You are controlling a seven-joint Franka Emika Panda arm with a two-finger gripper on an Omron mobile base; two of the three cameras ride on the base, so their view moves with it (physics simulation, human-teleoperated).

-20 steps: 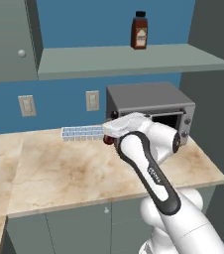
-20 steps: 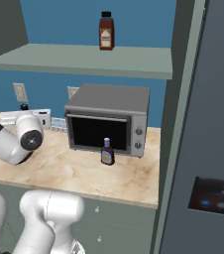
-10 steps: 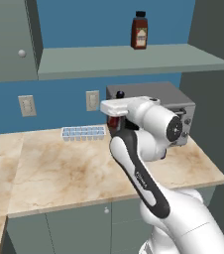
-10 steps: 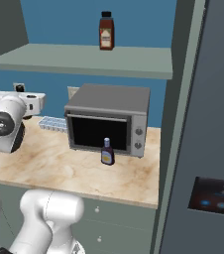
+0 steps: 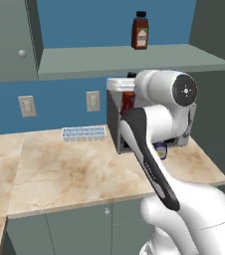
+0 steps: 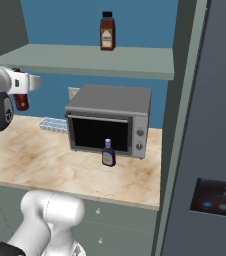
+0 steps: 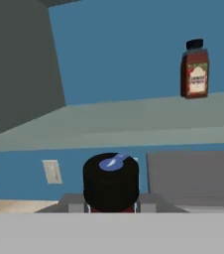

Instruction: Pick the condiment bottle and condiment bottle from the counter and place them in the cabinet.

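1. Above the worktop (image 5: 74, 169), well off its surface, the gripper (image 6: 22, 95) holds a red condiment bottle (image 6: 21, 101) with a black cap (image 7: 111, 178); jaws pinched on the bottle, which sits upright between them.
2. Left base view: that red bottle (image 5: 128, 102) shows just behind the arm's white wrist, in front of the toaster oven's left edge.
3. 2nd task item: a small blue condiment bottle (image 6: 108, 153) stands upright on the worktop just in front of the toaster oven (image 6: 110, 120) door, near the worktop's front-right part.
4. Same blue bottle (image 5: 161, 150) is mostly hidden by the arm in the left base view.
5. 1 brown bottle (image 5: 140, 31) stands upright on the open shelf (image 5: 134, 60) above the oven, toward the shelf's back edge; also seen at (image 7: 195, 69).
6. Ice cube tray (image 5: 83, 133) lies at the worktop's back edge against the blue wall, left of the oven.
7. 2 wall outlets (image 5: 27, 105) sit above the worktop's back edge.
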